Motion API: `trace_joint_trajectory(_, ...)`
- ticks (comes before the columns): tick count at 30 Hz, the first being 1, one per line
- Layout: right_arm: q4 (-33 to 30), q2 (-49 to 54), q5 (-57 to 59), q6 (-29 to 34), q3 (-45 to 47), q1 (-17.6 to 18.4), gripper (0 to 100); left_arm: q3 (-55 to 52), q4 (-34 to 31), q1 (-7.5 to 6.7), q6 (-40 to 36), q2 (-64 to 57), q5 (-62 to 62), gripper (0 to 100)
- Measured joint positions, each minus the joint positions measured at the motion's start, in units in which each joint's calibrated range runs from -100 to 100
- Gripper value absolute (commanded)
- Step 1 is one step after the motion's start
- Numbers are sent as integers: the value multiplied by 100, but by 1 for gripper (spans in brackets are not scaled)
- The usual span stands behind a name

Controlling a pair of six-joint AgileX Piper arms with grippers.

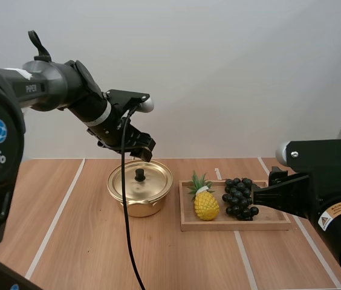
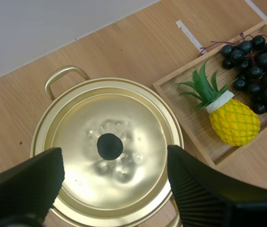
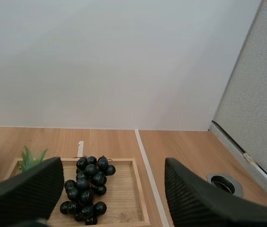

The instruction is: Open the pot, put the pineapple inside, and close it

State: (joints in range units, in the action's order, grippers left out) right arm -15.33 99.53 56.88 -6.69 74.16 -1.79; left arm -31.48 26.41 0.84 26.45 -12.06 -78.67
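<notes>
A gold pot (image 1: 140,190) stands on the table with its lid (image 2: 110,156) on and a black knob (image 2: 109,146) at the lid's centre. My left gripper (image 1: 139,151) hangs just above the pot, open, its fingers (image 2: 24,184) spread on either side of the knob without touching it. A yellow pineapple (image 1: 205,202) with a green crown lies in the wooden tray (image 1: 237,222) to the right of the pot, also seen beside the pot as the pineapple (image 2: 230,120). My right gripper (image 1: 256,198) is open near the tray's right side, above the tray (image 3: 138,189).
A bunch of dark grapes (image 1: 239,198) lies in the tray right of the pineapple, the same grapes (image 3: 87,187) below my right gripper. White tape lines cross the wooden table. A round metal grommet (image 3: 224,183) sits in the table at the far right.
</notes>
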Motion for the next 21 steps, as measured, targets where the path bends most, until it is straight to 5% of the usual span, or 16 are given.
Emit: trace_joint_trajectory(21, 3, 0, 20, 0, 0, -15, 100, 0, 224, 0, 480, 931, 708, 100)
